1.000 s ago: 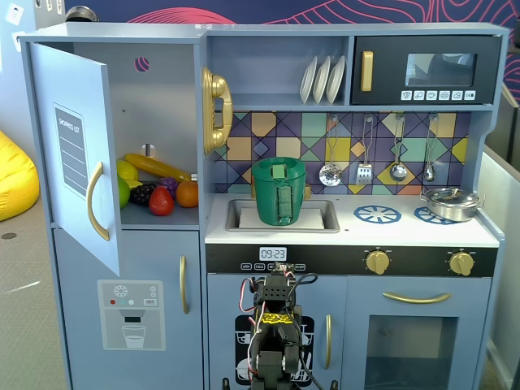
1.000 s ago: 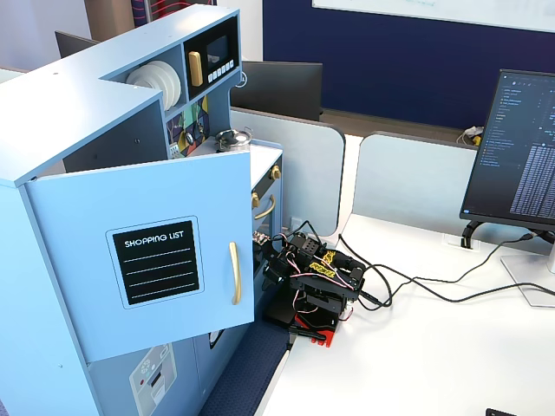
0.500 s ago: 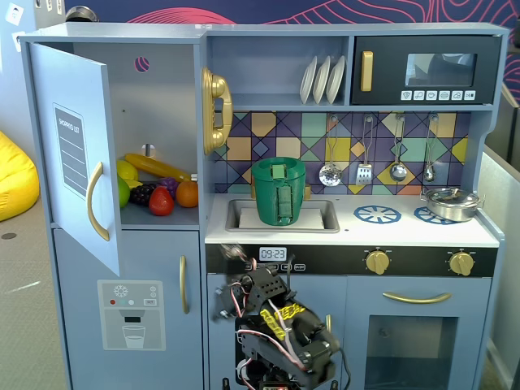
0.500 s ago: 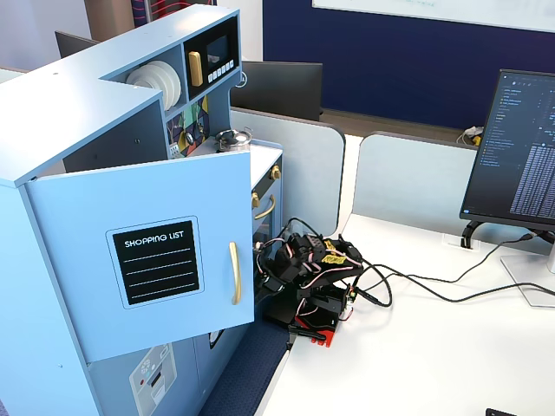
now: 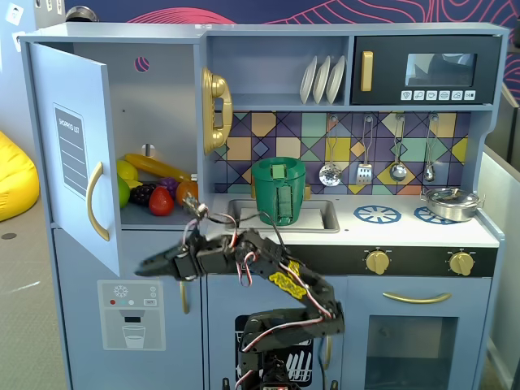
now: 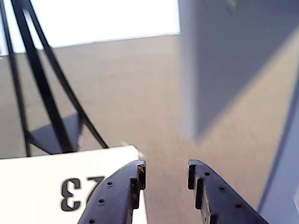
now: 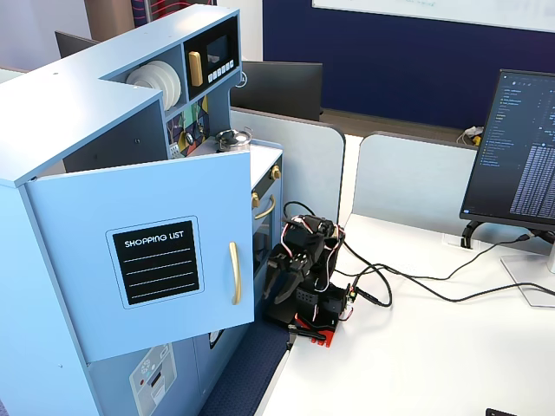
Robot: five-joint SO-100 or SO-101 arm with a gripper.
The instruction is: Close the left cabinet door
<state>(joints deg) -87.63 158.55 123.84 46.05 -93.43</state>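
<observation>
The left cabinet door is light blue with a black "SHOPPING LIST" panel and a curved gold handle. It stands swung wide open from the toy kitchen. It also shows in a fixed view, and as a blurred blue panel at the upper right of the wrist view. My gripper reaches left, just right of and level with the door's lower free corner, not touching it. In the wrist view my gripper is open and empty, the fingers apart.
Toy fruit lies in the open cabinet. A gold phone hangs beside it and a green pot sits in the sink. A door with a dispenser graphic is below. A monitor and cables are on the white table.
</observation>
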